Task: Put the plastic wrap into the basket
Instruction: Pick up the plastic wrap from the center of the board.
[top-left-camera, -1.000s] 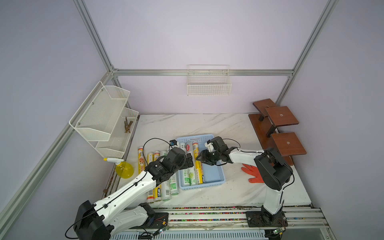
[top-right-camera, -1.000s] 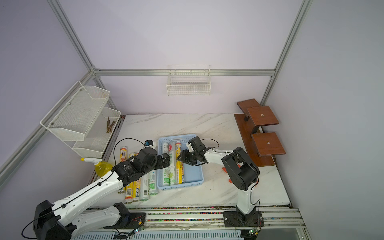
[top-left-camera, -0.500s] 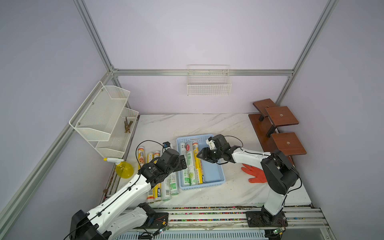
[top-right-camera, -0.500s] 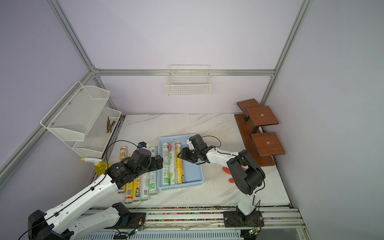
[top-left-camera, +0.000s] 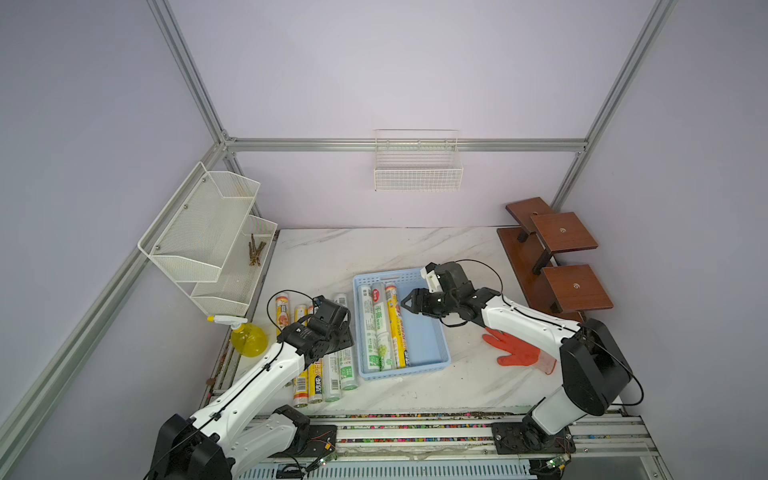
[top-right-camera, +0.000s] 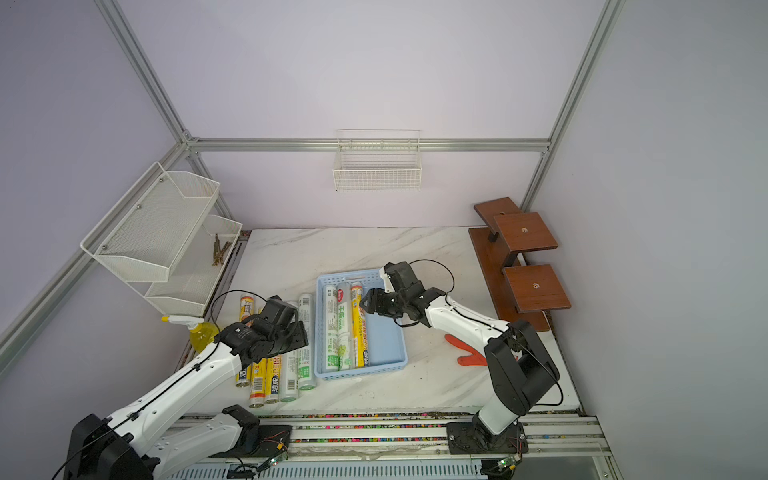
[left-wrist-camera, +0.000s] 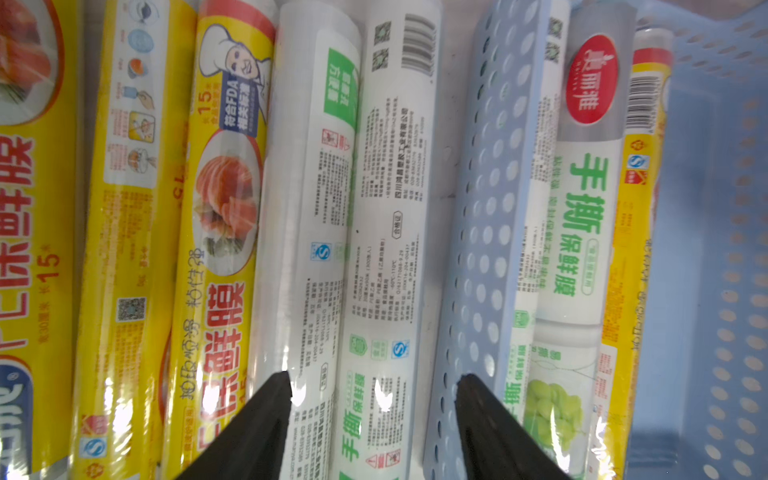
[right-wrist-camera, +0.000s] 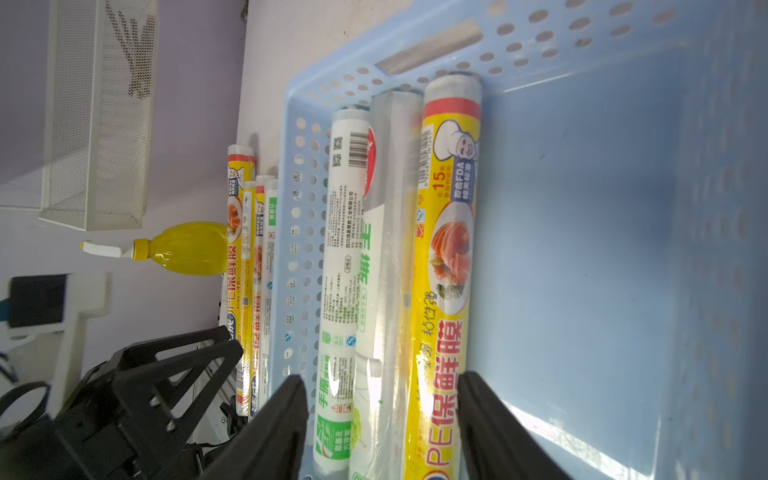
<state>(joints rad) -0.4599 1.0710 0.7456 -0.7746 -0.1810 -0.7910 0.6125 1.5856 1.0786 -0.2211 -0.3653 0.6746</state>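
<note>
The left gripper hovers, jaws parted, above the white roll just outside the basket; the right gripper hangs open above three rolls inside; likely light, stiff, slick: grip mid-length

White two-tier mesh rack at left of frame, hung on the wall frame, a few brown sticks in its lower tier. White wire basket on back wall, upper centre. Brown wooden stepped stand at right edge of marble worktop. Orange glove flat on worktop, lower right. Yellow spray bottle under the rack, at worktop's left edge.
</note>
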